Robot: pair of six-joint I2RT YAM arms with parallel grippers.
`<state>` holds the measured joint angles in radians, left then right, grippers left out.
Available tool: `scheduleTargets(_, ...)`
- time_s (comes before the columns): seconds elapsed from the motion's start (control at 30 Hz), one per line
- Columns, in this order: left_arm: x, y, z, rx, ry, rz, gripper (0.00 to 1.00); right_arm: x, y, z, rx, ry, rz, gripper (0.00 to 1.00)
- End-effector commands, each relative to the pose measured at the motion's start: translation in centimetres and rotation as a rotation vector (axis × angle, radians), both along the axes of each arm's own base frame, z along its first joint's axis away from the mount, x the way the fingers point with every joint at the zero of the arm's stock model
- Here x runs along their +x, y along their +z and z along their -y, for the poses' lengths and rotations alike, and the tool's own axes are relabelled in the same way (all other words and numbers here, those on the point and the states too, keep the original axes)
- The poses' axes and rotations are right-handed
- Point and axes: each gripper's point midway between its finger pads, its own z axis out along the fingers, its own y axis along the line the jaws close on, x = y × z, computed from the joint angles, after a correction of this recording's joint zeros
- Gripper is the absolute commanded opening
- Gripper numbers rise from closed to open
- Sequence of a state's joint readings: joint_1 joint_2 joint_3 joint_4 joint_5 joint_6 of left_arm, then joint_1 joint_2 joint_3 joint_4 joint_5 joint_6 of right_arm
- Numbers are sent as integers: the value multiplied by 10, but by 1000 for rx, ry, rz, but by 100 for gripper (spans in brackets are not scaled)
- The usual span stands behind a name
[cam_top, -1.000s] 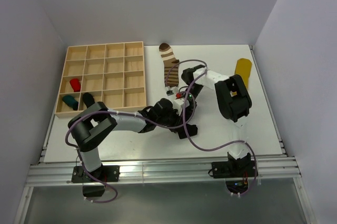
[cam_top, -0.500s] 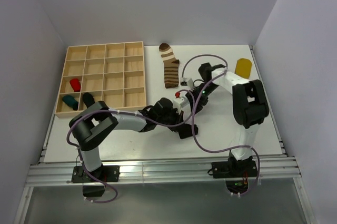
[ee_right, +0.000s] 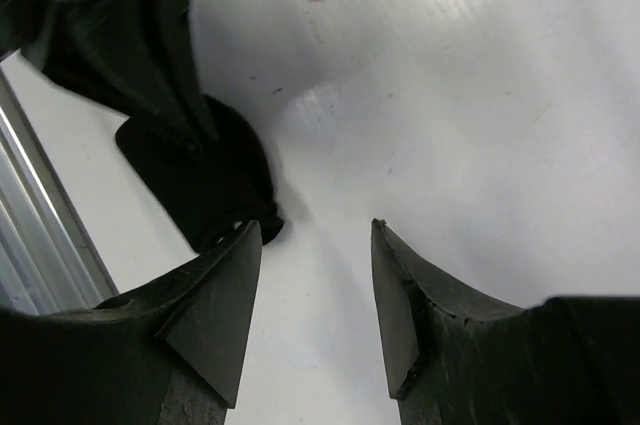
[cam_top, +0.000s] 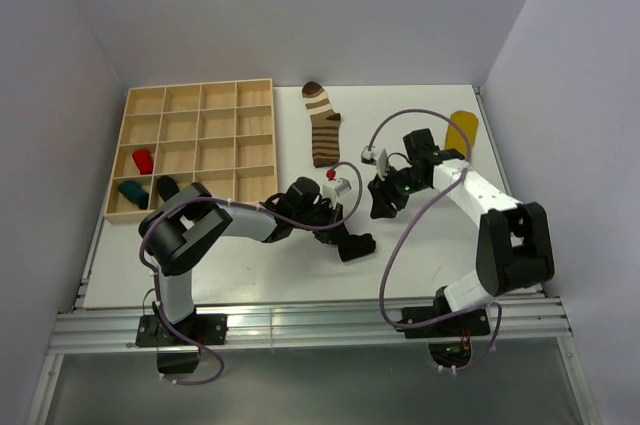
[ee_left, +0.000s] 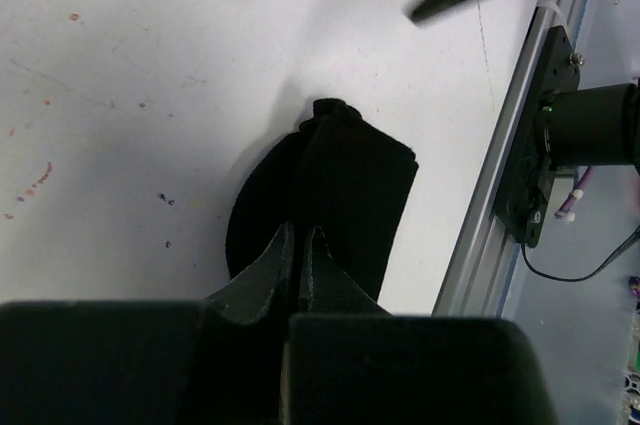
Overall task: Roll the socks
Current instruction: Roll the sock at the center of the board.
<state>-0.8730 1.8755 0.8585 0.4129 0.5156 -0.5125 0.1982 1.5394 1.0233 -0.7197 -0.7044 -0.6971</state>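
Since a second ago my right claw [ee_right: 316, 229] has swung out from the plain black sock [cam_top: 355, 245] and spread wider. Its jaws now stand apart with nothing between them, just to the right of that sock. My left claw [ee_left: 300, 237] is pinched together on the black sock's fabric, which lies bunched on the table [cam_top: 280, 270]. The brown-and-cream striped sock [cam_top: 322, 127] lies flat beyond the black sock, and the yellow sock [cam_top: 462, 130] lies well off to its far right.

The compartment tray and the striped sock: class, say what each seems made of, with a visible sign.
Compartment tray: probably pale bare wood; tan, matte, thin dividers. Striped sock: likely knitted fabric; matte, limp, lying flat in brown and cream bands.
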Motion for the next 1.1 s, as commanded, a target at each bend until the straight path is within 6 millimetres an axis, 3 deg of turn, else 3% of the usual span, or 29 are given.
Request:
scheduleTargets(0.0,-26,-62,-43,202,1,-173,0,2,17,-7,73,50,161,56)
scheduleTargets(0.03,-23,-63,-45,200,8,-183,0,0,25,-7,84,50,194,56)
scheduleTargets(0.27,-17,-61,-44,187,-7,-247,0,-24,23,-4,89,134,270,58)
scheduleTargets(0.57,-16,-66,-44,192,-16,-316,0,-49,2,-5,-19,272,413,64)
scheduleTargets(0.8,-14,-67,-43,197,-22,-341,0,-66,-12,-25,-69,367,487,67)
scheduleTargets(1.07,-14,-68,-42,195,-38,-353,0,-73,-20,-39,-110,434,548,70)
